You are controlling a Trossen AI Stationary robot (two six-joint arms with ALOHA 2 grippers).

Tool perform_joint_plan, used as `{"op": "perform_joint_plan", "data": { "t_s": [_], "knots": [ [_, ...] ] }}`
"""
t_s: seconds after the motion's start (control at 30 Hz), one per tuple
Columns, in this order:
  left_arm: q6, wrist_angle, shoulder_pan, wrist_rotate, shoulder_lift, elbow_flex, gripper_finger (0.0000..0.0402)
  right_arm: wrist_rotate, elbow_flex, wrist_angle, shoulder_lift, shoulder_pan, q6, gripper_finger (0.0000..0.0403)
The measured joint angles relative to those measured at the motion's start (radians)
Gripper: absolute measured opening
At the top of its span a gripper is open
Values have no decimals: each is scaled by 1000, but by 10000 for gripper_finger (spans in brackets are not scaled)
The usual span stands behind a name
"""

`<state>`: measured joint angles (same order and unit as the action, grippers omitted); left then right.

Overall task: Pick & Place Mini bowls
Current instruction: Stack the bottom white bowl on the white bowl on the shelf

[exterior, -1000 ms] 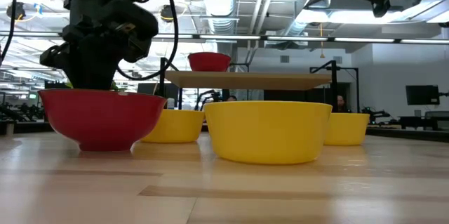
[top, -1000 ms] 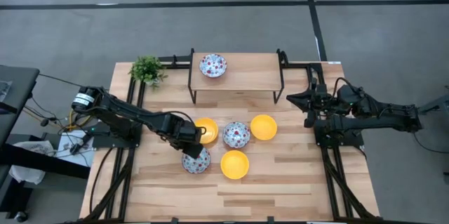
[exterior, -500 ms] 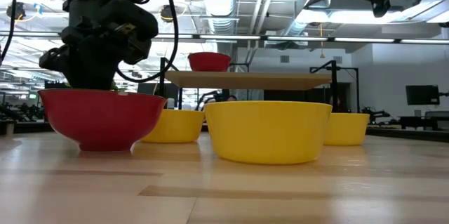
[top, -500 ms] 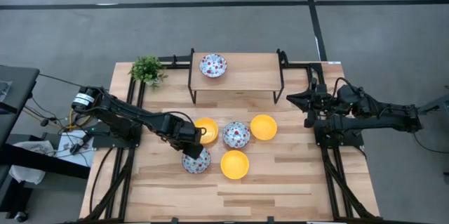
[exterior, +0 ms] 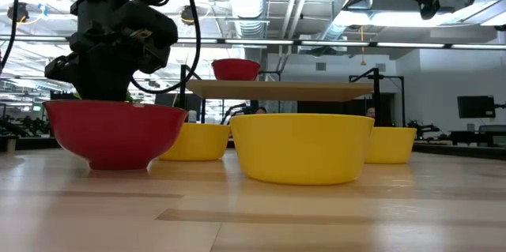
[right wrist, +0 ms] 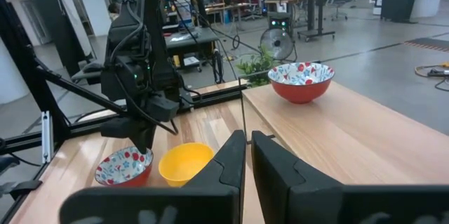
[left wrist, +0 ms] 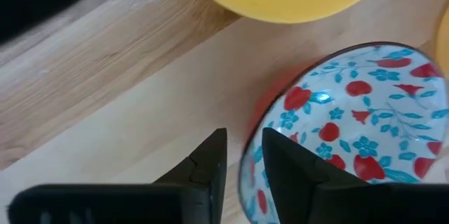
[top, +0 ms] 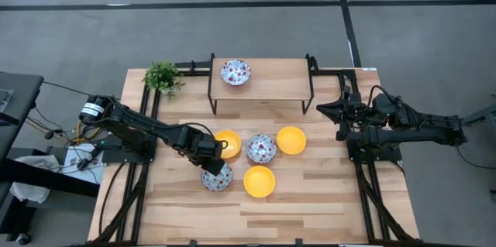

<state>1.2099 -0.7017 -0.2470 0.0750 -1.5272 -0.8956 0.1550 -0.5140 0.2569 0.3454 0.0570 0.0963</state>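
Spanning the scene, the wooden desk [top: 310, 200] carries a raised shelf [top: 271, 84] with one floral bowl [top: 235, 71] on it, and five mini bowls grouped in front: three yellow ones and two floral. Of the two arms, the left is far nearer; its end effector [left wrist: 242, 161] sits at the near floral bowl [top: 218, 177], narrow, with the rim passing between the fingers, one finger inside the bowl and one outside. Parked at the desk's right edge, well apart from the bowls, the right end effector [right wrist: 248, 155] is closed and empty.
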Motion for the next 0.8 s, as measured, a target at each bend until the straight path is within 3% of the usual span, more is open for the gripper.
{"op": "perform_joint_plan", "data": {
  "t_s": [0.17, 0.4, 0.63, 0.8],
  "knots": [
    [40, 10, 0, 5, 0, 19, 81, 0, 0, 0, 0, 0, 0, 17],
    [48, 27, -1, 41, 5, 19, 13, 1, 0, 0, 0, 0, -1, 17],
    [49, 25, 0, 124, 25, 22, 10, 1, 0, 0, 0, 0, -2, 17],
    [52, 31, -6, 190, 130, -9, 8, 1, 0, 0, 0, 0, -2, 17]
  ]
}}
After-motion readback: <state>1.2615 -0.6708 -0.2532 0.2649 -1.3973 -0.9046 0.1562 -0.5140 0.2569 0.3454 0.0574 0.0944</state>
